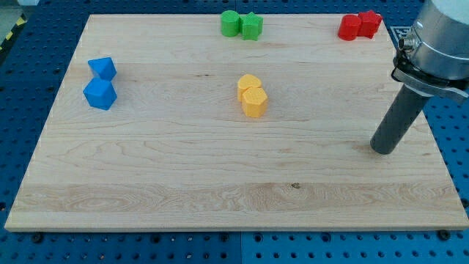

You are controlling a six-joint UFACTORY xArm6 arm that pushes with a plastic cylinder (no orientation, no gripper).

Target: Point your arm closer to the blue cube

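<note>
Blue cube (100, 94) sits far left; my tip (382, 149), a gripperless rod, far right.

The arm (440, 40) runs off the view's top and right edges, only its lower housing and rod showing. The right red block (370, 23) sits just beside that housing, its exact shape hard to read. The two green blocks (242, 25) touch, the left a cylinder, the right a star. The tabletop (146, 176) has its bottom corners right at the frame's edge. A yellow-black strip (9, 37) is cut off at the view's left.
</note>
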